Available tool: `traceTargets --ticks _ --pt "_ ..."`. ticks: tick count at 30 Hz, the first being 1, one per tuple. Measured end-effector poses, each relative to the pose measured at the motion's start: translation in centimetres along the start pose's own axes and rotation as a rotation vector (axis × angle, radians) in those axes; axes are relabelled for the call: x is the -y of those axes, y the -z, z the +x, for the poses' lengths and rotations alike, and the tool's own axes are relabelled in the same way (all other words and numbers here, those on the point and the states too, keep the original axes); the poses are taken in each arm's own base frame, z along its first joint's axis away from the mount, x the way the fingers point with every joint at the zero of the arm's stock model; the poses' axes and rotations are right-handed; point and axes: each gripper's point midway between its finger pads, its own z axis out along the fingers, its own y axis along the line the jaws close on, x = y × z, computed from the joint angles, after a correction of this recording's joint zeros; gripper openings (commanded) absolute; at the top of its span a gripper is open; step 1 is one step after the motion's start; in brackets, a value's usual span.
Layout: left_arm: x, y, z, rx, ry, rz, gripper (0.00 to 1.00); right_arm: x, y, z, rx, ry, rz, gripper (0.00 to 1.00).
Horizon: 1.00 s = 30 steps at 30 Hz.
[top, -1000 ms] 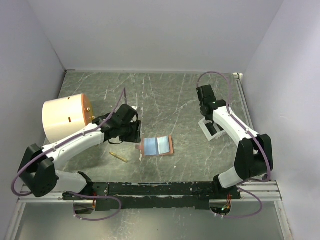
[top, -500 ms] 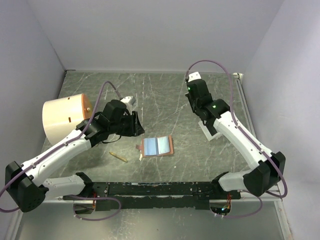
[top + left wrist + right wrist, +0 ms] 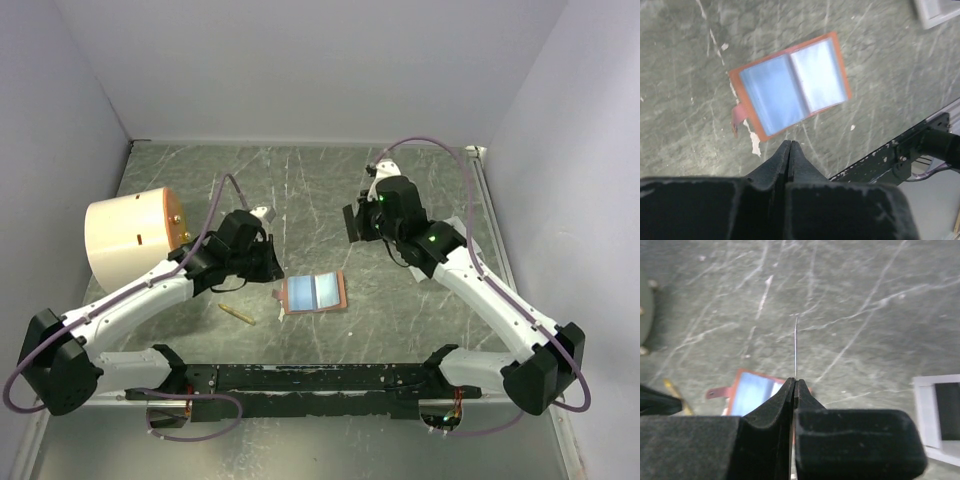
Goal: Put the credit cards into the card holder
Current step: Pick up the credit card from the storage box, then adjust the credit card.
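Grey-green marbled tabletop (image 3: 320, 190), plain white walls around it. A tan-brown leather-like folding card holder (image 3: 314, 292) lies open and flat near the front middle. Its pale blue panels face up and its small snap tab (image 3: 737, 116) sticks out at one side. The left gripper (image 3: 790, 146) hovers just beside it, fingers pressed together on nothing, having only just closed. The right gripper (image 3: 795, 384) pinches a thin dark plastic card (image 3: 796, 340), seen edge-on, above the table behind the holder. A second ago it was over by the white open plastic tray (image 3: 935, 415). A big cream cylinder (image 3: 130, 237) stands at the left.
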Motion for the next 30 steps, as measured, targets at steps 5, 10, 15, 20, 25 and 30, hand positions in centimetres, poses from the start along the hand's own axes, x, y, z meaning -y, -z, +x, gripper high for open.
traceTargets --ticks 5,10,15,20,25,30 --pt "-1.8 -1.5 2.0 -0.044 0.014 -0.043 0.07 -2.4 -0.8 2.4 -0.057 -0.136 -0.114 0.00" --pt "-2.9 -2.8 3.1 -0.064 0.033 -0.071 0.07 -3.6 -1.8 6.8 -0.155 -0.274 -0.168 0.00" --pt "-3.9 -4.1 4.2 -0.097 0.045 -0.101 0.07 -4.4 -2.5 10.0 -0.223 -0.369 -0.204 0.00" --pt "-4.6 -5.0 4.7 -0.108 0.049 -0.123 0.07 -4.9 -3.6 12.2 -0.270 -0.410 -0.228 0.00" --pt "-5.5 -5.4 5.1 -0.114 0.049 -0.152 0.07 -5.2 -4.9 14.9 -0.342 -0.421 -0.237 0.00" --pt "-6.2 -6.1 5.6 -0.129 0.050 -0.180 0.07 -5.3 -5.7 16.5 -0.376 -0.425 -0.245 0.00"
